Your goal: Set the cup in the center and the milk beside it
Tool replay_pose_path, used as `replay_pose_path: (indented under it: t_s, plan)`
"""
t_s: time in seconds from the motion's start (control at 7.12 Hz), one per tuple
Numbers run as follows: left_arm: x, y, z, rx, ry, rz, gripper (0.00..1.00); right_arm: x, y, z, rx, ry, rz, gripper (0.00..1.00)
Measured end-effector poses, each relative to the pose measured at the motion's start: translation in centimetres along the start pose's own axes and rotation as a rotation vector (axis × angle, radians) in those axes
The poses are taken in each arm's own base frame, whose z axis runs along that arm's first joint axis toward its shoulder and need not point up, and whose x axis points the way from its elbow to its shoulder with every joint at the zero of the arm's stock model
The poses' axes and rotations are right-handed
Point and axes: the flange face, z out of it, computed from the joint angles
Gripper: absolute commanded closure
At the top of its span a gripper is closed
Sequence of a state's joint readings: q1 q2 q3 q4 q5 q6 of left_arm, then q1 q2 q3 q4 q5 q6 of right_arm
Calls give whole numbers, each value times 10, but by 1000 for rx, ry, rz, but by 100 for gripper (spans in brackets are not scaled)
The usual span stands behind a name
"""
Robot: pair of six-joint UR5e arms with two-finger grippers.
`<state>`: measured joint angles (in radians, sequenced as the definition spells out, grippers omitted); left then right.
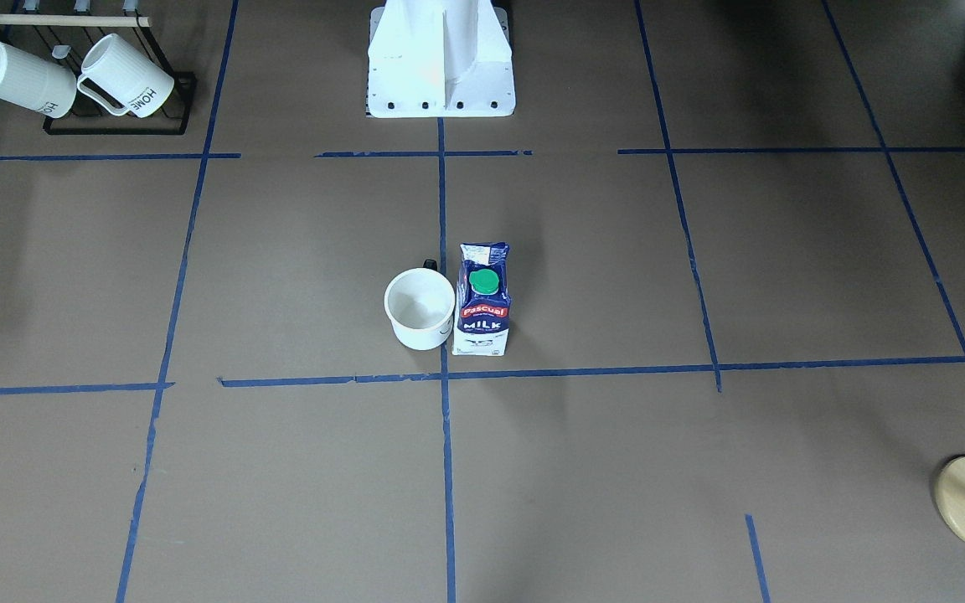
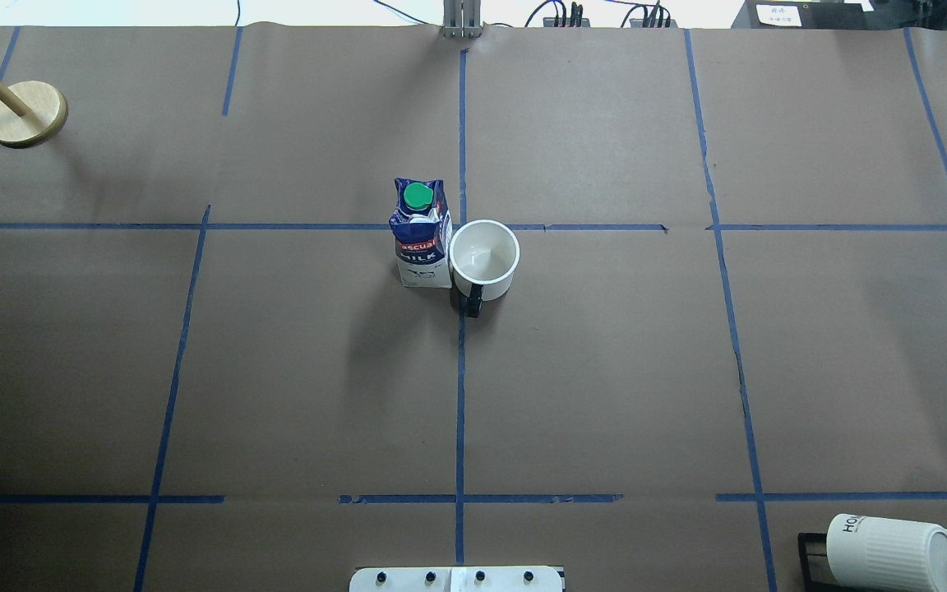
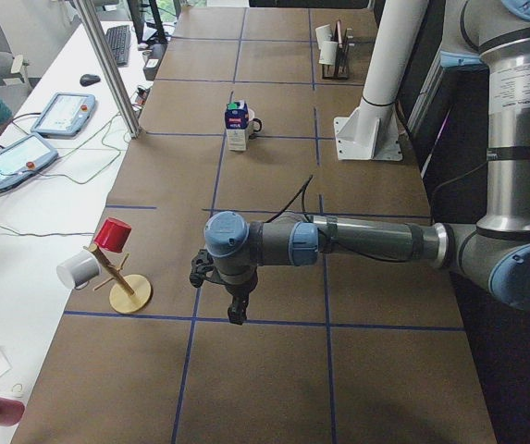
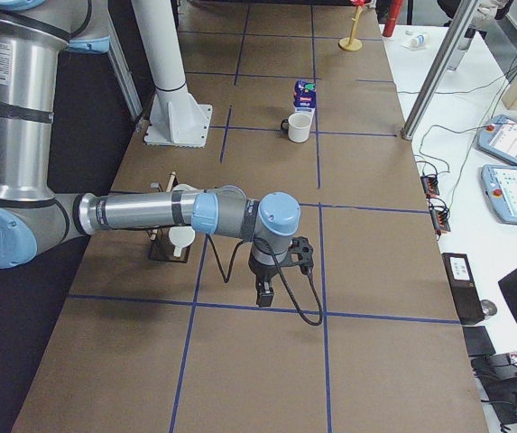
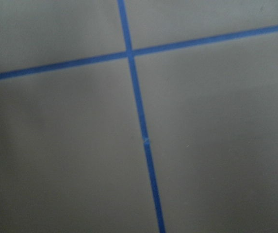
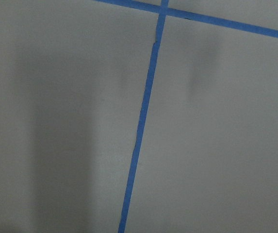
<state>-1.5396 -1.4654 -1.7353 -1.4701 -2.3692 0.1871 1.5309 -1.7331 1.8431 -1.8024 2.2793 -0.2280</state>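
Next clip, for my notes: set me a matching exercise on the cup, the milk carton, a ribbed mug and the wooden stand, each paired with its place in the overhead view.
Things:
1. cup
2. milk carton
3. ribbed mug
4. wooden stand

Places:
A. far left corner
B. upright, mostly right of the centre tape line
C. near right corner, tipped on its side
D. upright, just left of that line

Pairs: 1-B, 2-D, 3-C, 4-A

The white cup stands upright and empty, black handle toward the robot, in the center cell near its far edge. The dark blue, green-capped Pascual milk carton stands upright just beside it.
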Motion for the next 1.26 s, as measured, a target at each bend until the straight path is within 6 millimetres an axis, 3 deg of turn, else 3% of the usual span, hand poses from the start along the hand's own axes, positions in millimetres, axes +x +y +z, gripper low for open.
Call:
replay_pose_path:
  t_s: [1.26]
  plan:
    - [-1, -1, 0, 3, -9, 12, 0, 0, 0, 0, 0, 0, 0, 0]
